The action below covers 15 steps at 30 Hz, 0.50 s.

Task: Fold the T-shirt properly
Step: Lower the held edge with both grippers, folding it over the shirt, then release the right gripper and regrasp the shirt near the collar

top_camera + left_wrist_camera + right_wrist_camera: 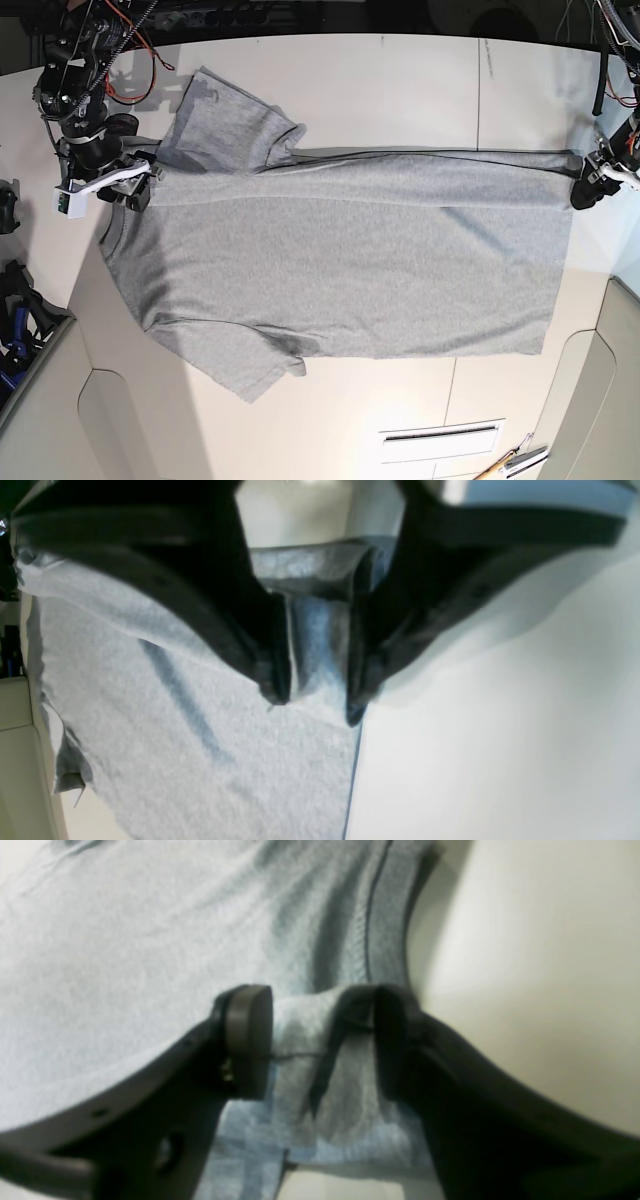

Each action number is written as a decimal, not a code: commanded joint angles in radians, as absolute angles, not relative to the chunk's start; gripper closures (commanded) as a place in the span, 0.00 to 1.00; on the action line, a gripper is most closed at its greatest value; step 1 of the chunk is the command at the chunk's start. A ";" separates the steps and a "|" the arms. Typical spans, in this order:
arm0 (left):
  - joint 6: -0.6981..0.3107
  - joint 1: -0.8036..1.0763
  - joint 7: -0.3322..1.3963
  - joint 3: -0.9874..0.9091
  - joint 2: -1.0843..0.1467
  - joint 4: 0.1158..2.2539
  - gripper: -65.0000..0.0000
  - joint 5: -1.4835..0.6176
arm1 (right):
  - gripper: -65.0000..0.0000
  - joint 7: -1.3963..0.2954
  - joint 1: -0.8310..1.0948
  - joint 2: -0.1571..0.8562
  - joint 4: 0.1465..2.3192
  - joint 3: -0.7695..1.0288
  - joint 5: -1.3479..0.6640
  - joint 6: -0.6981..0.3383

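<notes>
Left gripper (317, 700): nearest the lens in my left wrist view. Its jaws stand parted, with a raised ridge of grey cloth filling the gap. I cannot tell whether they press on it or merely flank it.
Table (400, 80): pale and matt. It carries the whole garment.
T-shirt (350, 260): spread flat mid-table with its long axis running left to right. The collar end is at the left and the hem at the right. A lengthwise crease runs along its far edge.
Far sleeve (235, 120): juts out beyond the crease at the far left.
Near sleeve (245, 370): lies flat, pointing toward the near edge.
Right gripper (320, 1005): sits at the shoulder, at the far-left corner of the cloth. Its jaws are well apart with a slack fold standing between the pads and touching both. I cannot tell whether it grips.
Key relation: my two grippers sit at opposite ends of the far edge, left gripper (588, 190) at the hem and right gripper (135, 185) at the shoulder. The body of the shirt lies on the near side of both, so neither arm is closer to it. I judge the coming move turns on both grippers opening and drawing outward while the cloth stays in place.
Writing: none readable; only plain heather grey faces up.
</notes>
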State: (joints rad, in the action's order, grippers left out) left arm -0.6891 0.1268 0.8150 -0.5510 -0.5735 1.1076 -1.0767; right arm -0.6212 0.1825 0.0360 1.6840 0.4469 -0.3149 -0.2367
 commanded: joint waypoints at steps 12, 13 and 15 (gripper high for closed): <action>-0.698 0.117 0.896 -0.562 -0.651 1.120 0.60 -1.208 | 0.51 -0.688 0.175 0.055 1.871 0.483 -0.288 -0.292; -0.698 0.117 0.896 -0.562 -0.654 1.120 0.60 -1.209 | 0.51 -0.712 0.176 0.055 1.887 0.487 -0.288 -0.292; -0.698 0.117 0.896 -0.562 -0.660 1.120 0.60 -1.208 | 0.51 -0.762 0.181 0.055 1.914 0.491 -0.289 -0.288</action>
